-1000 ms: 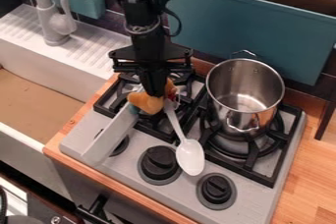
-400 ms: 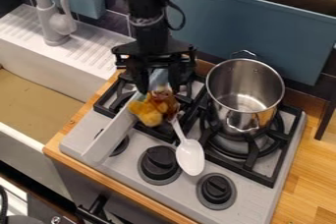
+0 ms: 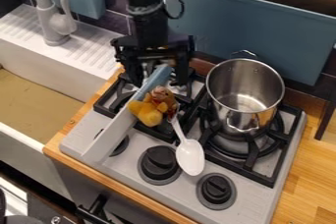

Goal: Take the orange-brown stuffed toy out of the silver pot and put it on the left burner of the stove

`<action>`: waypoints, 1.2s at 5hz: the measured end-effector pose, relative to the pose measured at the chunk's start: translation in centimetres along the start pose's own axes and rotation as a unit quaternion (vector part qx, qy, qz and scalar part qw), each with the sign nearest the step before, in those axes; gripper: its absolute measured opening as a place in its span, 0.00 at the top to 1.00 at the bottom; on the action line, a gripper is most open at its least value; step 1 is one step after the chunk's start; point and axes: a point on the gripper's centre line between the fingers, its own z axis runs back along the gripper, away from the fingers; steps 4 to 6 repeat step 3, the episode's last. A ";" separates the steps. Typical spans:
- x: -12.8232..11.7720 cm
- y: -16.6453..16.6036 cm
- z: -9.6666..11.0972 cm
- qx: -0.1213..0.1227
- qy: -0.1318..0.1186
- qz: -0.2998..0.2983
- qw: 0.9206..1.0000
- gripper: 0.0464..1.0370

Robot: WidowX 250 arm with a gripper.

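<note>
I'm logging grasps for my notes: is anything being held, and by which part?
Nothing is held: the gripper is open, its fingers apart near the yellow and brown toy, with a blue handle showing between them.

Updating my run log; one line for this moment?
gripper: open | nearest: blue-ended utensil, yellow toy | white spoon: beside toy | steel pot: on burner

A steel pot (image 3: 236, 118) sits on the stove (image 3: 263, 196). Left of the pot, the gripper (image 3: 157, 74) hangs with its 2 fingers apart, nearest a long white-and-blue object (image 3: 111, 133) and a yellow-and-brown toy (image 3: 150, 112). Nearer the camera than the pot lie a white spoon (image 3: 190, 156) and 2 black knobs (image 3: 160, 161).
</note>
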 end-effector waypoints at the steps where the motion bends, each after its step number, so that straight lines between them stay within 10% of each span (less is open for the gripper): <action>1: 1.1 -0.1 1.4 0.011 -0.005 0.016 1.000 0.04; 6: 1.9 -0.5 4.5 0.001 0.004 -0.013 1.000 0.04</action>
